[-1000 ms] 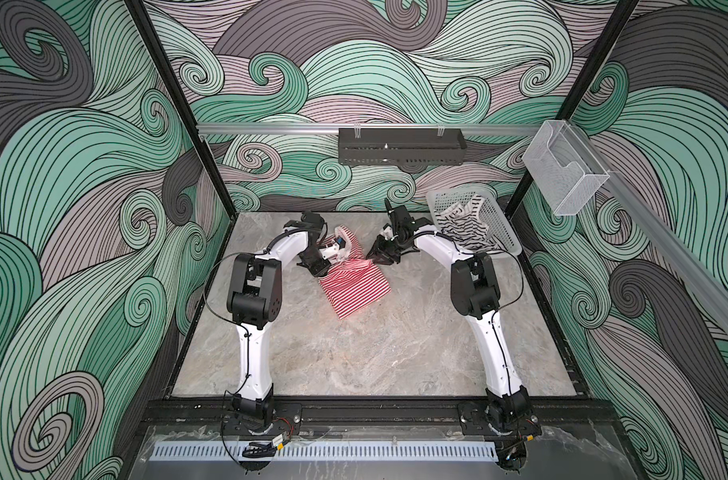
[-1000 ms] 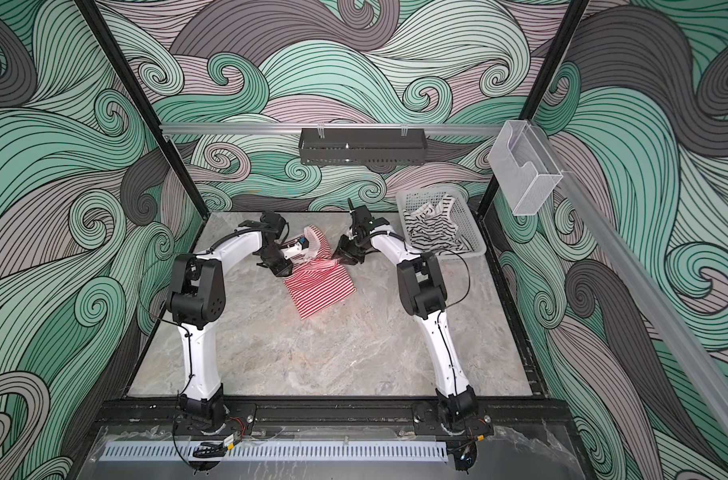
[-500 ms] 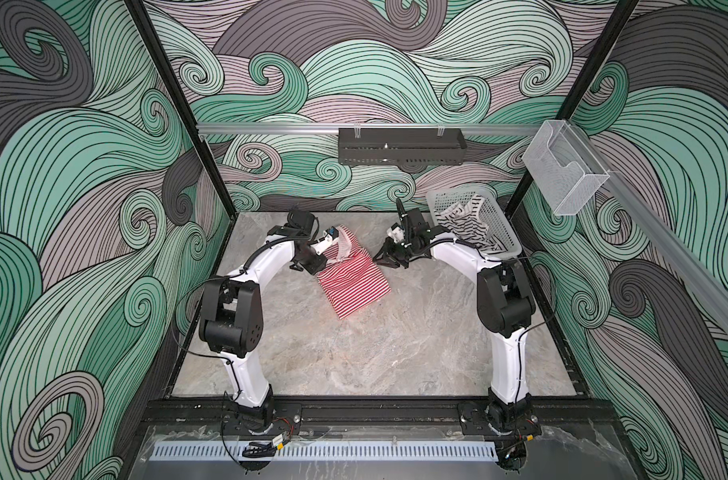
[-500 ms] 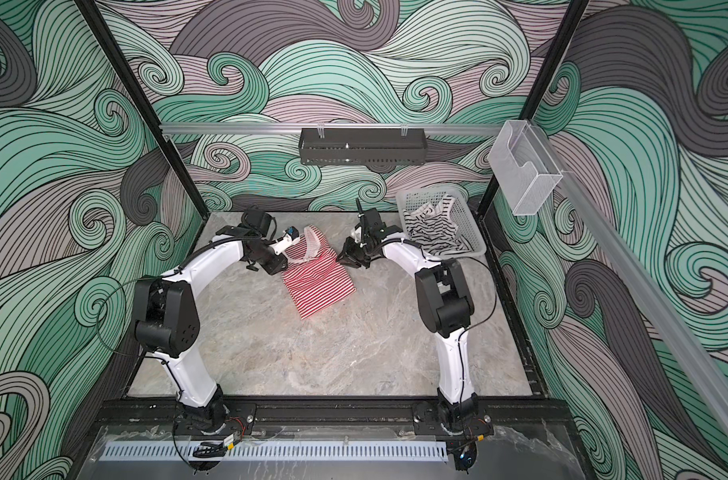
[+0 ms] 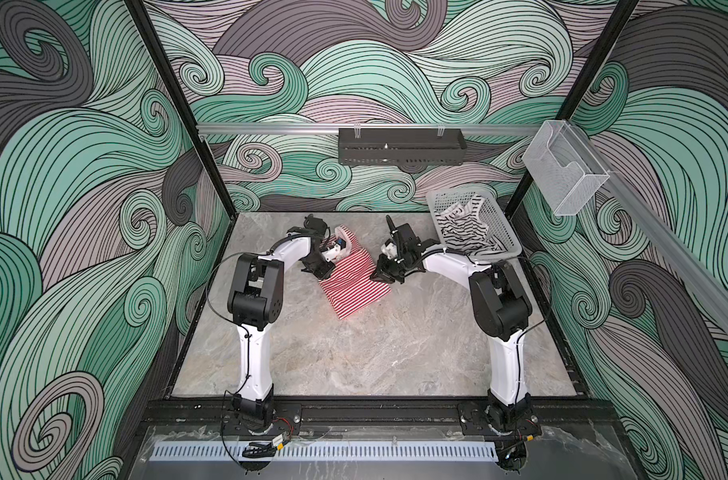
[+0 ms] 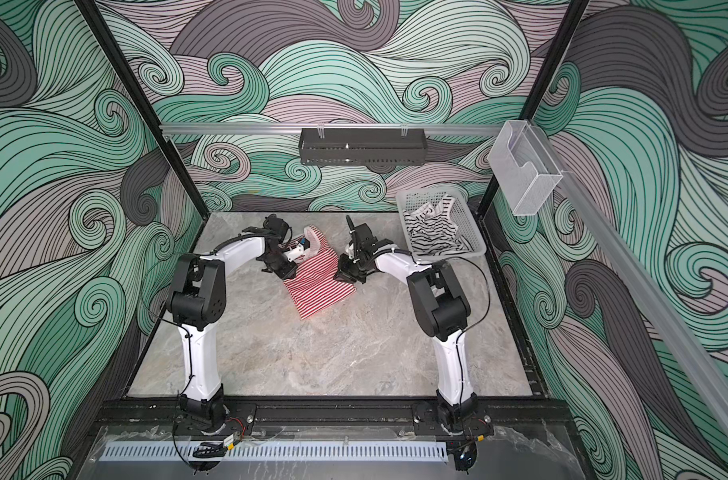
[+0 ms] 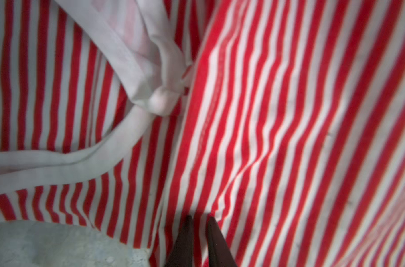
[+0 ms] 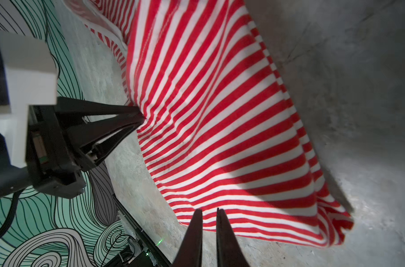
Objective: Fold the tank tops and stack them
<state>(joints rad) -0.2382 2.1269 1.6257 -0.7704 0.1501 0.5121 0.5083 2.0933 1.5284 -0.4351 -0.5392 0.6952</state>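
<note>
Both top views: the red-and-white tank top [image 5: 356, 289] lies part-folded on the bench [image 5: 354, 357], toward the back, between my arms. My left hand [image 5: 324, 272] is down at its left edge and my right hand [image 5: 382, 276] at its right edge, both touching the cloth. The black-striped tank top [image 5: 466, 232] sits crumpled in the white basket [image 5: 516, 250] at back right, just beside my right arm and not yet handled.

Left wrist: striped cloth fills nearly everything. A white strap [image 7: 81, 161] loops across it to a bunched end. My left fingers [image 7: 187, 240] are nearly together with a nip of striped fabric between the tips, so that hand is clamped on the top. A bit of bare bench shows at one corner.

Right wrist: my right fingers [image 8: 194, 235] are almost closed on the top's near edge, clamped too as far as I can tell. Across the cloth, my left hand [image 8: 140, 118] pinches the opposite edge, with puckers drawn toward it. The fabric lies on the bench between the two grips.

Handling, my read:
- The knit is light, limp and has no stiffness.
- It needs both edges held at once or it droops and skews.
- A thin pinch could slip.
- The loose strap may stray into the fold.
</note>
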